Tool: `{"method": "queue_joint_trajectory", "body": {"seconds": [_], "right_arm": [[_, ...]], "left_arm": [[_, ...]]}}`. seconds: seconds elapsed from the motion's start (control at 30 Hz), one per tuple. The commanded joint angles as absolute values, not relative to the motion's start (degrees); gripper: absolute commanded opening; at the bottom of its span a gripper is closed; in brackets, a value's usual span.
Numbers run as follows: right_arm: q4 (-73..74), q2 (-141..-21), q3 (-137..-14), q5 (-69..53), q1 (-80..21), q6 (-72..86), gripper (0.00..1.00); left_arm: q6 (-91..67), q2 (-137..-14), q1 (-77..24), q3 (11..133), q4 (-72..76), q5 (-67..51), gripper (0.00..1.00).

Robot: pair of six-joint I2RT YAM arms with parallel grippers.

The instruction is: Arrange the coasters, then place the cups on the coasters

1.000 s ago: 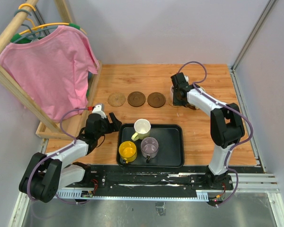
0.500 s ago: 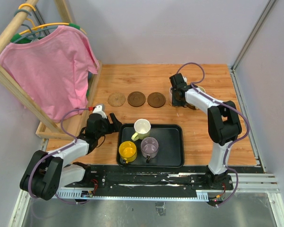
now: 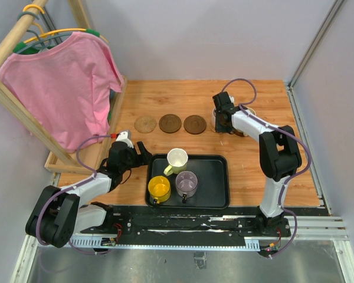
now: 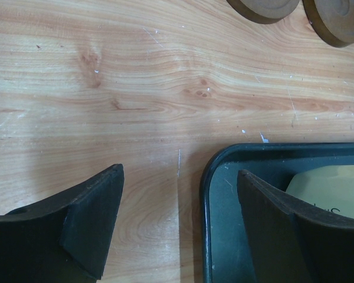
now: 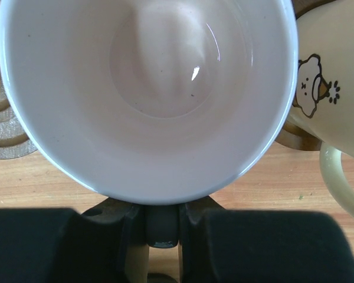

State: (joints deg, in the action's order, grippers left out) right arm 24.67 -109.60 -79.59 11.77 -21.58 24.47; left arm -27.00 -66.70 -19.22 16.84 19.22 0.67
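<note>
My right gripper [image 5: 162, 227] is shut on the handle of the pale pink cup [image 5: 147, 88], which fills the right wrist view; a tan coaster [image 5: 3, 132] shows under its left side. Beside it a pale yellow-cream cup [image 5: 333, 71] stands on a dark coaster [image 5: 295, 138]. In the top view the right gripper [image 3: 220, 122] is at the right end of a row of coasters: tan [image 3: 146, 124], dark [image 3: 170, 123], dark [image 3: 194, 124]. My left gripper [image 3: 143, 151] is open and empty, straddling the tray's left rim [image 4: 207, 194]. In the tray stand cream-white [image 3: 177, 158], yellow [image 3: 159, 187] and purple [image 3: 187, 183] cups.
The black tray [image 3: 215, 177] lies near the front edge between the arms. A wooden rack with a pink shirt [image 3: 65, 82] stands along the left side. Walls close the back and right of the wooden table [image 3: 253, 171].
The right gripper with the pink cup has shifted very slightly at the end of the coaster row. The left arm has hardly moved.
</note>
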Motion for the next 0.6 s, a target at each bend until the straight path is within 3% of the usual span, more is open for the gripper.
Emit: {"method": "queue_joint_trajectory", "body": {"seconds": [0.0, 0.37, 0.57], "right_arm": [[21.6, -107.39, -78.51, 12.39, -20.8, 25.83, 0.01], [21.18, -107.24, -77.17, 10.63, -20.75, 26.11, 0.01], [21.47, -106.29, -76.64, 9.37, -20.81, 26.33, 0.06]], "left_arm": [[-26.15, -67.02, -19.51, 18.25, 20.66, 0.09, 0.81], [-26.13, -67.08, -19.46, 18.49, 20.52, 0.16, 0.81], [-26.15, -67.44, -19.48, 18.51, 20.78, 0.18, 0.81]]}}
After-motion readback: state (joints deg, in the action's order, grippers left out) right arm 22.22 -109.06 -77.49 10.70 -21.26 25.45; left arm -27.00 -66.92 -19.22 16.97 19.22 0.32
